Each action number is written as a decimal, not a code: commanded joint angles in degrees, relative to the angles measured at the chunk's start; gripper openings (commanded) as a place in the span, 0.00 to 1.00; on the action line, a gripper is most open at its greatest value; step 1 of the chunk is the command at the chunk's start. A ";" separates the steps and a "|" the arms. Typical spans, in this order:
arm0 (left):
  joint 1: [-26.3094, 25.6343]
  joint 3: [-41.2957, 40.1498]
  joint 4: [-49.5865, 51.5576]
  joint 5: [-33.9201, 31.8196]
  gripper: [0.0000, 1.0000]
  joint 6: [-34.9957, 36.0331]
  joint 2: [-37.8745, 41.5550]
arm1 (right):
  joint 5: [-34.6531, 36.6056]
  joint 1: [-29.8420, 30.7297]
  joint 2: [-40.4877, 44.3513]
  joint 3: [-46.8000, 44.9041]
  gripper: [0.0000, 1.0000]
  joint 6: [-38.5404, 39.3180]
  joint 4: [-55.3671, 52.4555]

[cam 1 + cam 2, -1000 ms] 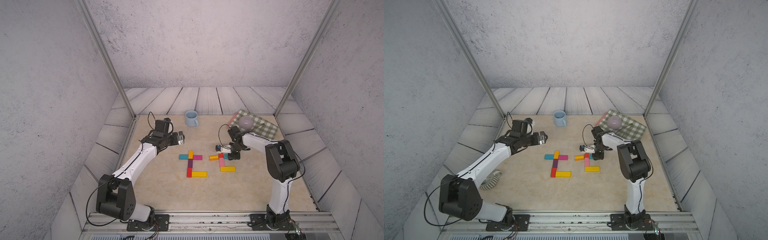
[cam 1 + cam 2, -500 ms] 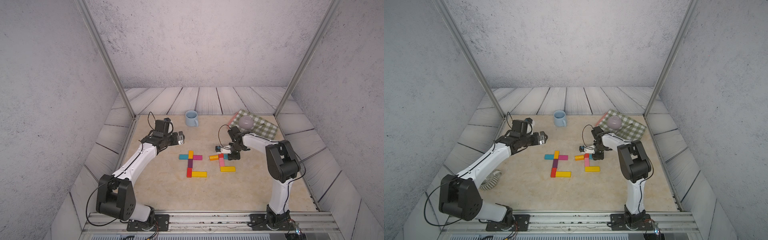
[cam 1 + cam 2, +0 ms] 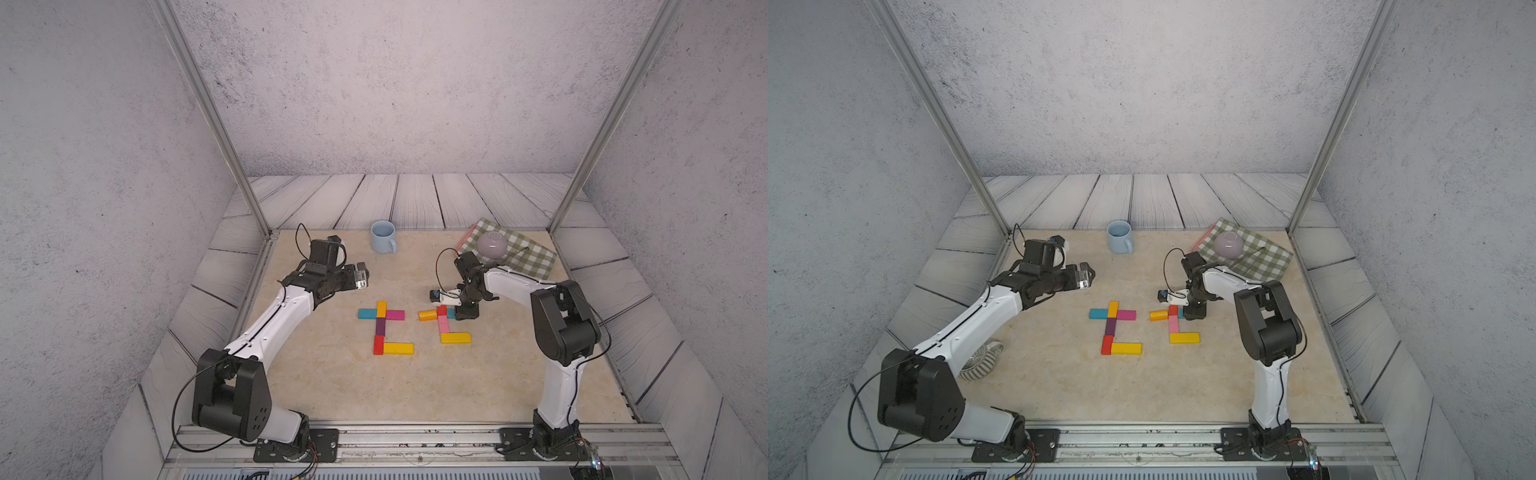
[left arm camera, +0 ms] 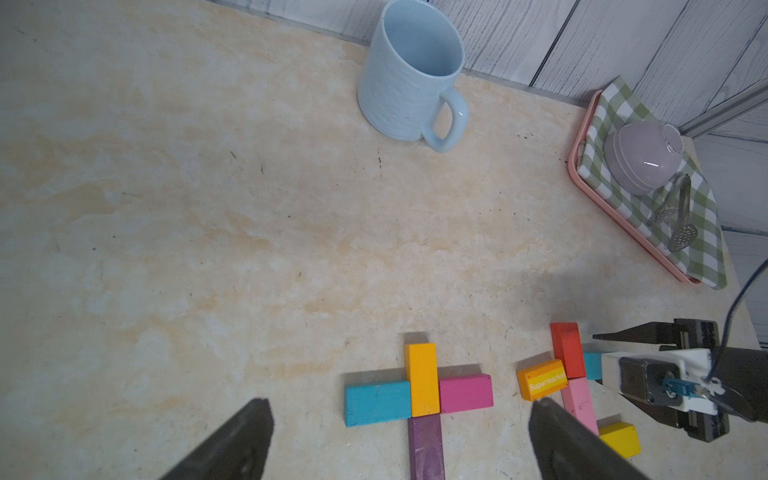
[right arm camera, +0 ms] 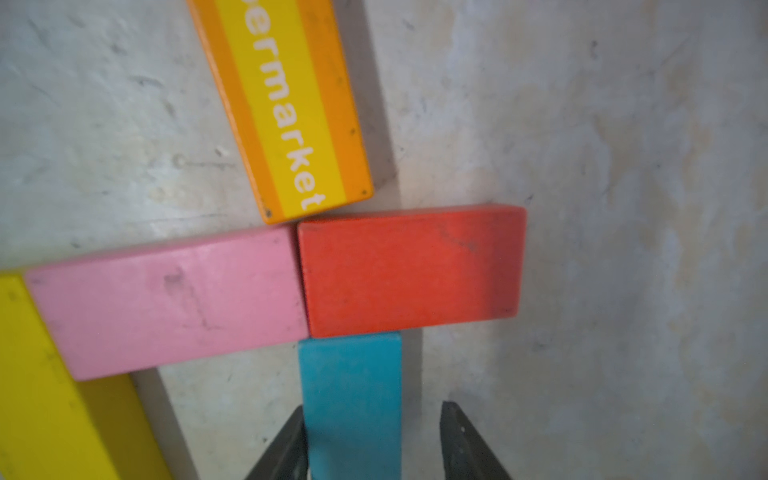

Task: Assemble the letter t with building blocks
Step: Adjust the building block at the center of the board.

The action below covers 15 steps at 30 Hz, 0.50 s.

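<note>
Right wrist view: teal block (image 5: 351, 399) and yellow block (image 5: 41, 395) run off the frame edge. Orange block (image 5: 286, 108) does too, print legible only as "ermarket".
In both top views teal block, at 3 o'clock of red block (image 3: 441, 309), is mostly hidden behind right gripper (image 3: 465, 318).
In a top view, striped object (image 3: 980, 361) under left arm (image 3: 967, 320): unidentifiable.

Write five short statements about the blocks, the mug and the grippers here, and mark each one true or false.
1. The left gripper is open and holds nothing. True.
2. The light-blue mug lies on its side. False: it stands upright.
3. The teal block between the fingers of the right gripper touches the red block. True.
4. The orange Supermarket block lies square to that red block. False: it lies skewed.
5. Both letter shapes contain a purple block. False: only the one nearer the left arm has the purple block; the other has a pink block.
</note>
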<state>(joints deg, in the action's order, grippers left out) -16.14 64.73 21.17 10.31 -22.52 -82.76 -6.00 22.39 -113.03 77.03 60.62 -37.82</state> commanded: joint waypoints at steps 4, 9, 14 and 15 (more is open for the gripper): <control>0.50 -0.47 -0.02 -0.63 0.99 0.11 -0.12 | 2.86 0.07 0.10 -1.64 0.64 -1.64 -1.46; 0.50 -0.48 -0.07 -0.48 0.99 0.10 -0.21 | -0.21 -0.98 7.15 -0.56 0.74 -6.15 -4.13; 0.50 -0.56 0.04 -1.06 0.99 0.18 -0.04 | -3.66 -2.87 17.89 2.17 0.84 -12.55 -8.52; 0.50 -0.48 0.10 -1.57 0.99 0.13 0.10 | -5.14 -3.87 20.29 1.63 0.98 -14.79 -7.32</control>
<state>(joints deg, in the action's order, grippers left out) -16.14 64.71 21.17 10.02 -22.52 -82.76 -7.01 20.23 -99.31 76.93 51.88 -42.98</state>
